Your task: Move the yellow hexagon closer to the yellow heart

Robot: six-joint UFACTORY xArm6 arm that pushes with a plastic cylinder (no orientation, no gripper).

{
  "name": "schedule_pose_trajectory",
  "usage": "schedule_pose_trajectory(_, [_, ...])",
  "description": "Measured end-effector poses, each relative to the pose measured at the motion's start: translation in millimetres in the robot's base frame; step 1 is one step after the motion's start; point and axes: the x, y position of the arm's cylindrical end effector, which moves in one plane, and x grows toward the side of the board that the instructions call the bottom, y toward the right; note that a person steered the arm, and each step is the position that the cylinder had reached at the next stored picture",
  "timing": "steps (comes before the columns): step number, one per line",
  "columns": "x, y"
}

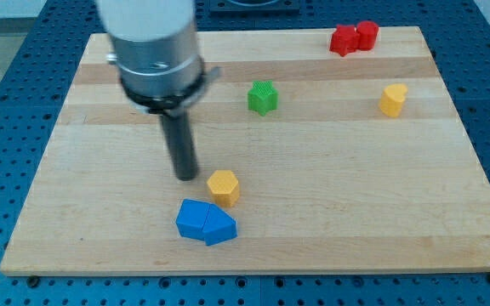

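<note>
The yellow hexagon [224, 186] sits a little left of the board's centre, toward the view's bottom. The yellow heart [392, 99] lies at the view's upper right, far from the hexagon. My tip [185, 176] rests on the board just left of the yellow hexagon, a small gap apart from it. The rod rises to a large grey cylinder at the view's upper left.
Two blue blocks [205, 222] lie touching each other just below the yellow hexagon. A green block [263, 97] sits above centre. Two red blocks [353, 38] touch each other at the top right. The wooden board [356, 212] is edged by a blue perforated table.
</note>
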Motion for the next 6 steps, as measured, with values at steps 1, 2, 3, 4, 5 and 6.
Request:
schedule_pose_trajectory(1, [19.8,-37.8])
schedule_pose_trajectory(2, [45.1,-22.4])
schedule_pose_trajectory(3, [37.3,40.5])
schedule_pose_trajectory(4, [9.8,117.7])
schedule_pose_trajectory(5, [5.8,171.1])
schedule_pose_trajectory(6, [6.4,141.0])
